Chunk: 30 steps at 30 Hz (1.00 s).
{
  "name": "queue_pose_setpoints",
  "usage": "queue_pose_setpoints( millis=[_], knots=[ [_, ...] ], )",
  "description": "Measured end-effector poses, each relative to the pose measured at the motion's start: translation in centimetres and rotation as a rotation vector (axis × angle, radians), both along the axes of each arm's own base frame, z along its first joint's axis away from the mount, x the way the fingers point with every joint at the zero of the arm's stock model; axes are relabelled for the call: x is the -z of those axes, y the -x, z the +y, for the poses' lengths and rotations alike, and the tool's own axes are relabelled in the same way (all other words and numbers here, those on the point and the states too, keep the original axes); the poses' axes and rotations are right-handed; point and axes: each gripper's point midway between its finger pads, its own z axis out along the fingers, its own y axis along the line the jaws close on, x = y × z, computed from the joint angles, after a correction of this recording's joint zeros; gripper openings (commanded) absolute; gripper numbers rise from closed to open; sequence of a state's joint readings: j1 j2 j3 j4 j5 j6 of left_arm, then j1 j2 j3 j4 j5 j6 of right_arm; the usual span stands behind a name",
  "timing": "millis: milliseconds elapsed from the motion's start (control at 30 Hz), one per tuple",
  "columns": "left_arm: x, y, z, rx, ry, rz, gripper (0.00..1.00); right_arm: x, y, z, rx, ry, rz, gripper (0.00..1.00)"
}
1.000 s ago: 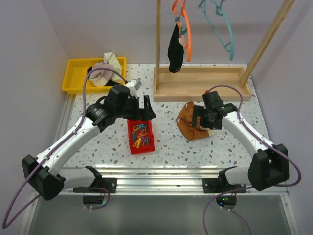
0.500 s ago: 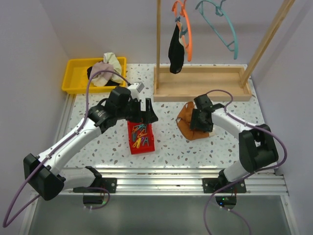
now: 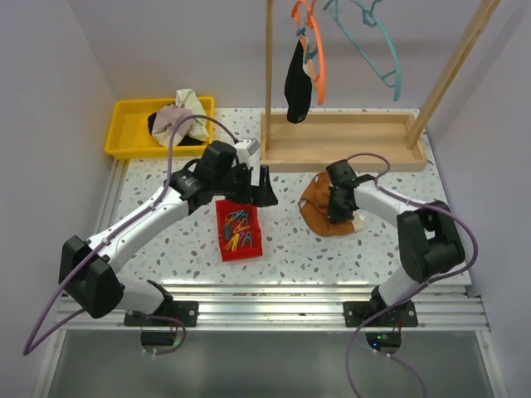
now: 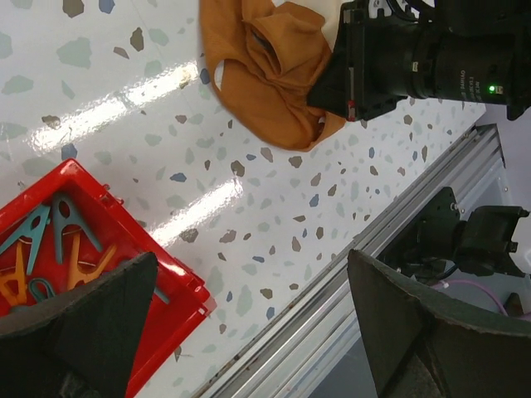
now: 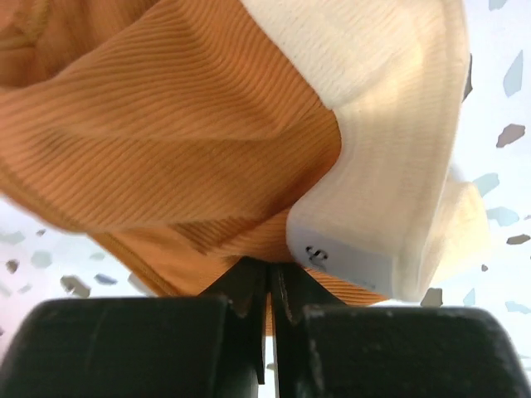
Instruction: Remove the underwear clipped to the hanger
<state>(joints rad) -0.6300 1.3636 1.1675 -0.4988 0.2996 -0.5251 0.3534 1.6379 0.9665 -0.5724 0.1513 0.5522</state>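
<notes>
The rust-brown underwear (image 3: 317,212) with cream-white parts lies crumpled on the table, right of centre. My right gripper (image 3: 336,206) presses into it from the right. In the right wrist view the jaws (image 5: 271,282) are shut, pinching the ribbed orange fabric (image 5: 182,124) at their tips. The black underwear (image 3: 296,81) hangs clipped to the orange hanger (image 3: 319,62) on the rack. My left gripper (image 3: 253,189) hovers open above the table with nothing between its fingers (image 4: 249,323). From there it looks down on the rust-brown garment (image 4: 265,75).
A red box of coloured clips (image 3: 239,232) sits just below the left gripper. A yellow tray (image 3: 124,133) at the back left holds a pale cloth bundle (image 3: 178,116). The wooden rack base (image 3: 340,141) stands behind, with a teal hanger (image 3: 380,46) swinging above.
The right gripper moved in onto the rust-brown underwear and shut on its fabric. The left arm shifted slightly to the right, near the red box, still open.
</notes>
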Motion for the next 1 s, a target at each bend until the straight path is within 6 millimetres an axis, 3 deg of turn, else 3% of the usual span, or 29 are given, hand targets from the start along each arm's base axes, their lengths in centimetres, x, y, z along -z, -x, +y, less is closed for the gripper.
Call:
queue_pose_setpoints(
  millis=[100,233,333,433,633,1000],
  knots=[
    [-0.2,-0.6,-0.6,0.016,0.005,-0.012,1.00,-1.5,0.2,0.3,-0.020,-0.030,-0.021,0.00],
    [-0.7,-1.8,-2.1,0.052,0.006,-0.035,1.00,-6.1,0.2,1.4,-0.051,-0.111,-0.110,0.00],
    [-0.1,-3.2,-4.8,0.134,-0.013,-0.059,1.00,-10.4,-0.2,2.5,-0.085,-0.195,-0.203,0.00],
    [2.0,-3.5,-7.8,0.236,-0.047,-0.072,1.00,-13.0,-0.3,3.4,-0.112,-0.246,-0.237,0.00],
    [6.5,-1.0,-11.1,0.430,-0.097,-0.041,1.00,-12.7,0.9,3.1,-0.108,-0.236,-0.177,0.00],
    [6.6,1.6,-13.9,0.587,-0.033,-0.117,1.00,-13.8,1.2,3.9,-0.088,-0.312,-0.154,0.00]
  ],
)
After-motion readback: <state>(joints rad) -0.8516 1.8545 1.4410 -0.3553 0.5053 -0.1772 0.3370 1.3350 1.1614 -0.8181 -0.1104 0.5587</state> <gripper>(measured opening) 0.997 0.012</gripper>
